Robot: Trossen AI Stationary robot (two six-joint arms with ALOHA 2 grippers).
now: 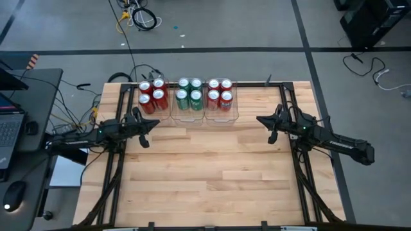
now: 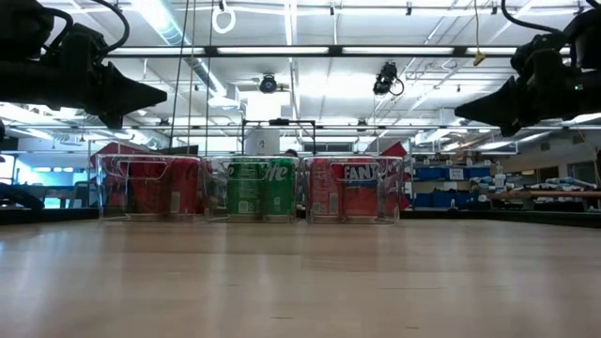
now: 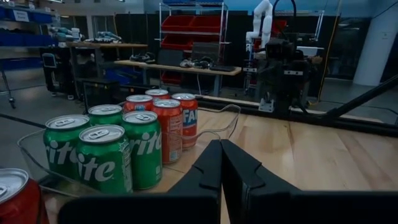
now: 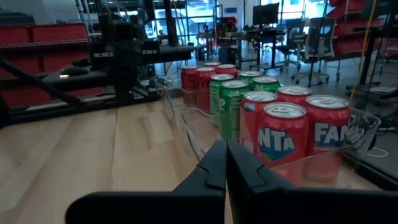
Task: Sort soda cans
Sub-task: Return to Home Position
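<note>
Twelve cans stand in three clear bins (image 1: 189,118), lined up side by side at the far middle of the bench (image 1: 212,173). Each bin has four cans, two by two, every one upright with its silver top up.

The middle bin has the green cans (image 1: 189,93). In the left wrist view their white lettering reads "rite" and "ite" around the curve, so Sprite by the look of it. The red cans (image 1: 219,94) in the right-hand bin carry white capitals. "FAN" and "NTA" show on the ones facing the right wrist view, and "FAN" shows again through the bin wall from bench level. The other red cans (image 1: 153,95), in the left-hand bin, have white marking that I can't read.

The left arm (image 1: 115,131) hangs above the bench near the front of the left-hand bin. The left fingers (image 3: 208,168) are pressed together tip to tip, holding nothing and touching nothing. The right arm (image 1: 321,135) hangs off to the right of the bins, a little nearer than their front edge. The right fingers (image 4: 211,165) are likewise closed on each other, empty, and clear of cans and bins. Both arms point inward across the bench and are raised off its top.
</note>
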